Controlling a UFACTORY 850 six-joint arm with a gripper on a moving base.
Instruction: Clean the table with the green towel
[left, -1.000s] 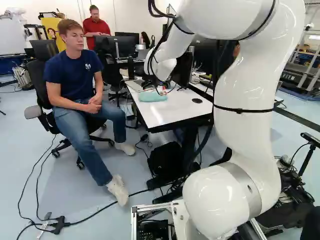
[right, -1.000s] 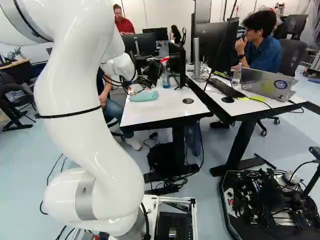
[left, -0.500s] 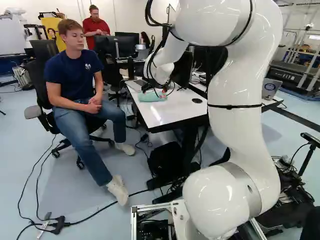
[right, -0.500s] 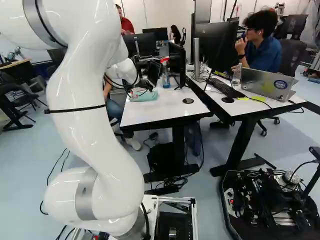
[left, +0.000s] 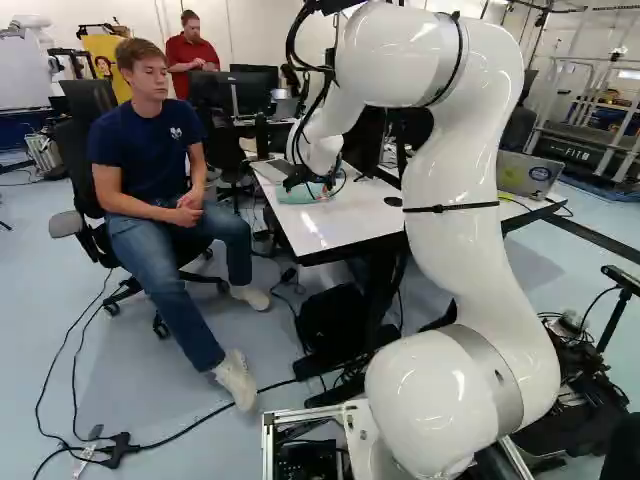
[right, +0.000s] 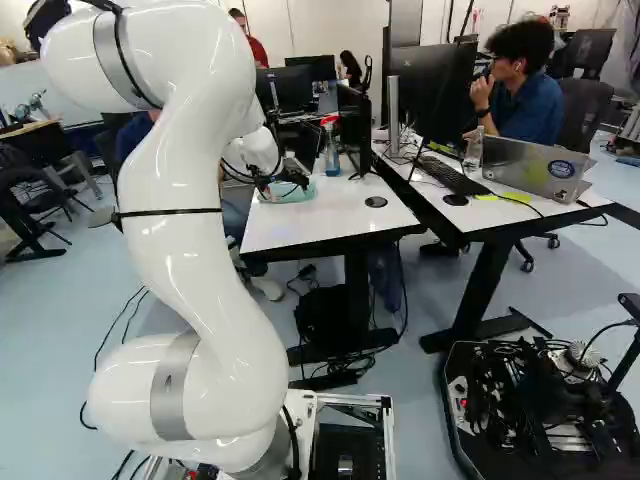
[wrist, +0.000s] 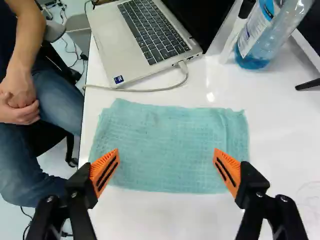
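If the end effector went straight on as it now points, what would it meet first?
The end effector would most likely meet the green towel, spread on the white table; the gap to it is hard to judge.

Pale lettering (left: 572, 153) runs along a dark machine (left: 598, 168) at the far right of the left base view. On the surface (wrist: 280, 130), a small blue printed sticker (wrist: 118, 79) marks the left laptop (wrist: 102, 50), and the spray bottle (wrist: 254, 61) right of it wears a printed label (wrist: 256, 30). Farther right, another laptop (right: 525, 165) carries a round blue sticker (right: 561, 169), its print too small to read.
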